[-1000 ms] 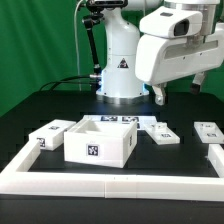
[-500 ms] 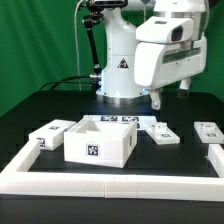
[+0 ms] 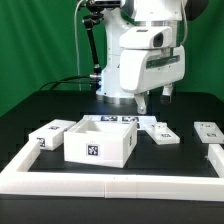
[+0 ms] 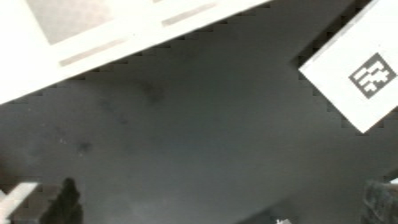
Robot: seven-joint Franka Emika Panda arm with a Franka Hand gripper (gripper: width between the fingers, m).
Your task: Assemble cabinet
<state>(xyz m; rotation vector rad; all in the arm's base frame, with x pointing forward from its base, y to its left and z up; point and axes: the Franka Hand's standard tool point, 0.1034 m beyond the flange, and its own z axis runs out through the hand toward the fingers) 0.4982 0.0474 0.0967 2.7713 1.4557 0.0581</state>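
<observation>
- The gripper [image 3: 151, 100] hangs in the air with nothing in it. Its fingers [image 4: 63, 200] are spread wide, one at each side of the wrist view.
- The cabinet body [image 3: 100, 142] is an open-topped white box with one tag on its front. It sits upright on the black tabletop [image 3: 40, 105], just inside the front white rail [image 3: 110, 183].
- The key relation is that the cabinet body lies below the gripper and nearer the camera, toward the exterior view's left. Its longer side runs across that view, so a descent would also need a shift that way.
- There is only one arm, so which is nearer does not arise.
- Count: one cabinet body and three loose drawer blocks, all lying flat.
  - The first drawer block [image 3: 50, 133] is just beside the body on the exterior view's left.
  - The second drawer block [image 3: 160, 134] is near the body on the exterior view's right, and of the three looks closest to a point beneath the gripper.
  - The third drawer block [image 3: 208, 130] is well apart from the body, farther to the right.
- A flat tagged piece [image 3: 120, 119] lies just behind the body (block or marker board — I cannot tell).
- The wrist view shows a tagged white part [image 4: 365, 75] on bare tabletop. I cannot tell which part it is.
- Judged from this layout, no block is in the body yet — assembly looks to be at its start.
</observation>
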